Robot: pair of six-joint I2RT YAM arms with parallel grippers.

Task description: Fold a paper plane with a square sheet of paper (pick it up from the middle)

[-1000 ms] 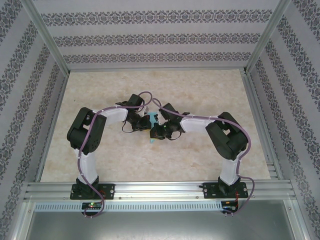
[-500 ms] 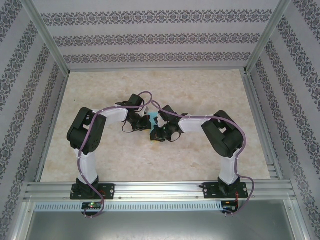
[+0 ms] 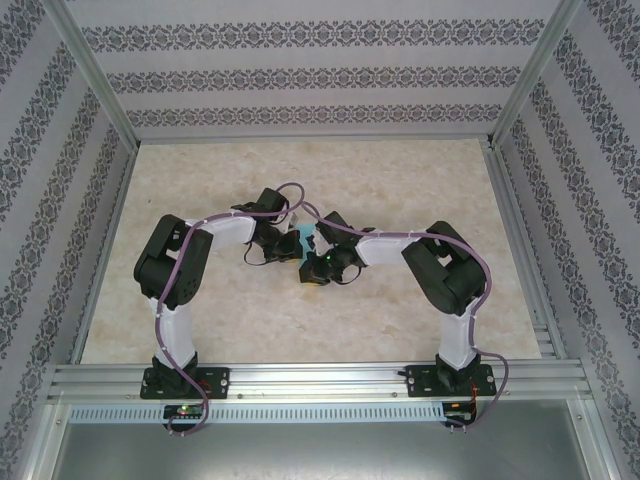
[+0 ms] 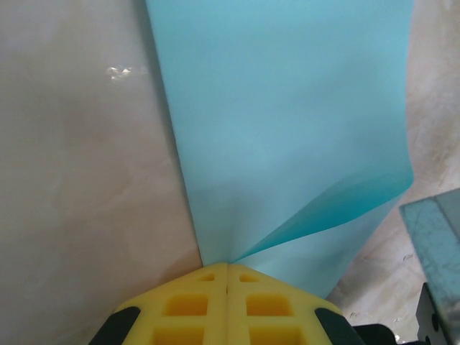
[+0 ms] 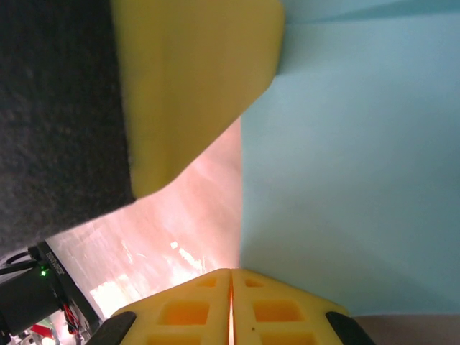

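Observation:
The square sheet of paper (image 3: 303,238) is turquoise and shows as a small patch between the two wrists at mid table. My left gripper (image 3: 291,251) is shut on it. In the left wrist view two curved layers of the sheet (image 4: 287,129) fan out from the pinched yellow fingertips of the left gripper (image 4: 228,264). My right gripper (image 3: 314,263) is right beside it, and in its own view the right gripper (image 5: 231,271) has its jaws closed to a thin slit. The sheet (image 5: 352,165) has a straight left edge that runs down just right of those tips. I cannot tell whether they pinch it.
The marbled tabletop (image 3: 400,180) is walled by patterned panels and an aluminium frame (image 3: 300,378) along the near edge. A yellow finger of the left gripper (image 5: 194,86) hangs close above the right wrist camera. A grey metal part (image 4: 435,237) shows beside the sheet.
The right arm's elbow has swung left, and its gripper has moved slightly down toward the near edge. Less paper shows below the wrists. The left arm has stayed put.

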